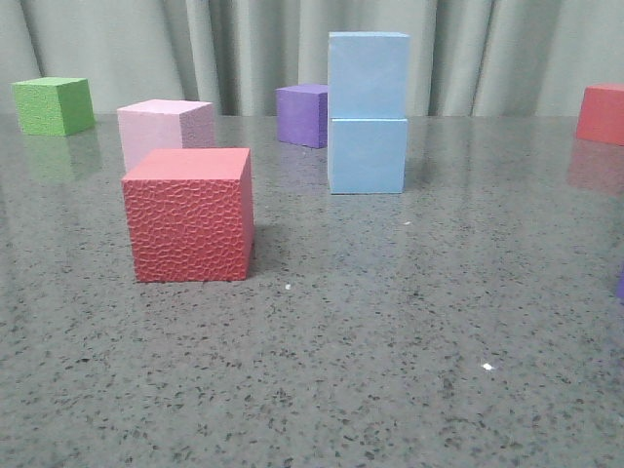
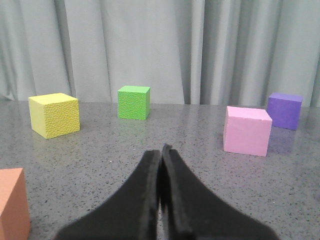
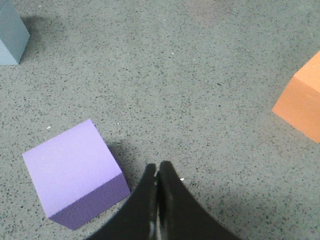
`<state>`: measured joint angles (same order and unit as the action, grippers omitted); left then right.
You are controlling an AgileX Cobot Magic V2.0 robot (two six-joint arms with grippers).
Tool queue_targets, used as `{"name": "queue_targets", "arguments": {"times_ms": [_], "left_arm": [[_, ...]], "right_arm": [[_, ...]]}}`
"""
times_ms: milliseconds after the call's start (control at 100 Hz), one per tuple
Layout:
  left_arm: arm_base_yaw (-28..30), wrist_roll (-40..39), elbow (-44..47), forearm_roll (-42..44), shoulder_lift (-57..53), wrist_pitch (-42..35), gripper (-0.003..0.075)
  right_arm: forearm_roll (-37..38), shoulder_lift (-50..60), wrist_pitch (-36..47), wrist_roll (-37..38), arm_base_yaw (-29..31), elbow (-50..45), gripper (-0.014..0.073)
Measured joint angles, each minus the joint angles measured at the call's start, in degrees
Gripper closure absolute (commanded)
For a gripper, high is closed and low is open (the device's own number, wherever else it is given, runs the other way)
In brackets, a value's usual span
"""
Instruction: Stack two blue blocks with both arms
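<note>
Sky-blue blocks [image 1: 368, 112]; pebbled red cube [image 1: 189, 215].

I see a desk [image 1: 409, 322] of speckled grey stone-like finish, polished enough to mirror the cubes faintly. The two blue blocks [image 1: 368, 112] look like matt foam with smooth faces. The red cube [image 1: 190, 216] has a pebbled, dimpled front; the yellow cube [image 2: 54, 114] ahead of my left hand [image 2: 160, 150] is rough-grained too. The pink cube [image 2: 247, 130] and the purple cube [image 3: 75, 172] beside my right hand [image 3: 157, 167] are smooth and matt. Both hands' fingers look like matt black plastic. Behind hangs soft grey cloth curtain [image 2: 160, 45].
</note>
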<state>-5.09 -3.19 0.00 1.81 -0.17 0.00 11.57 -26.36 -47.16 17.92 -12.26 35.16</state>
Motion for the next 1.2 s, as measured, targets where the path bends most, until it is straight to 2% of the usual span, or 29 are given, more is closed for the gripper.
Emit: {"name": "queue_targets", "arguments": {"times_ms": [300,580,780,1000,1200], "left_arm": [[0.0,0.0,0.0,0.0,0.0,0.0,0.0739],[0.0,0.0,0.0,0.0,0.0,0.0,0.0739],[0.0,0.0,0.0,0.0,0.0,0.0,0.0739],[0.0,0.0,0.0,0.0,0.0,0.0,0.0739],[0.0,0.0,0.0,0.0,0.0,0.0,0.0739]], "right_arm": [[0.0,1.0,1.4,0.0,0.0,-0.2,0.0715],[-0.8,10.3,16.5,-0.8,0.0,-8.0,0.0715],[-5.9,18.4,22.2,-7.9,0.2,-15.6,0.0715],[-10.6,26.1,22.9,-10.9,4.5,-22.0,0.0715],[-13.3,26.9,25.9,-11.1,8.9,-26.4,0.0715]]}}
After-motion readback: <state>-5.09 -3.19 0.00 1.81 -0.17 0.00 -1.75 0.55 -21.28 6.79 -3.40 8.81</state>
